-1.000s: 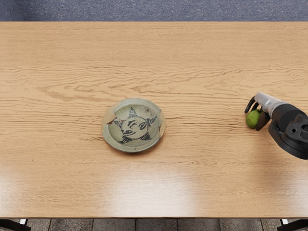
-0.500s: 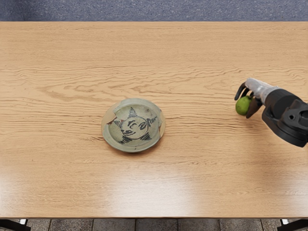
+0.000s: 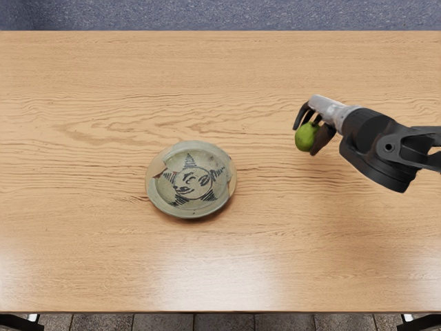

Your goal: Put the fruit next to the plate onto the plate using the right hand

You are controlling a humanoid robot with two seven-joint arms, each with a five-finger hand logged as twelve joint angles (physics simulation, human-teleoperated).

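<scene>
- The right hand (image 3: 315,123) is gripping the fruit (image 3: 305,136), its dark fingers (image 3: 301,116) curling around the top and sides while most of the fruit is showing.
- The right arm (image 3: 377,146) is coming in from the picture's right edge, slanting up and to the left, with a bulky black rounded forearm narrowing to a pale grey wrist just behind the hand.
- The fruit is showing as small, rounded and yellow-green, with a smooth skin; it is sitting over the right part of the table (image 3: 220,262), well apart from the plate (image 3: 153,181) and slightly further back than it.
- Whether the fruit is touching the tabletop or hanging clear of it cannot be told from this view.
- The plate is lying flat near the table's middle, round and shallow, glazed grey-green, bearing a dark brushed pattern that is reading as a face ringed by pointed rays; its rim is looking uneven at the upper left.
- The table is showing a light wood grain with a soft sheen near the front edge.
- A grey-blue floor (image 3: 220,14) is showing beyond the far edge.
</scene>
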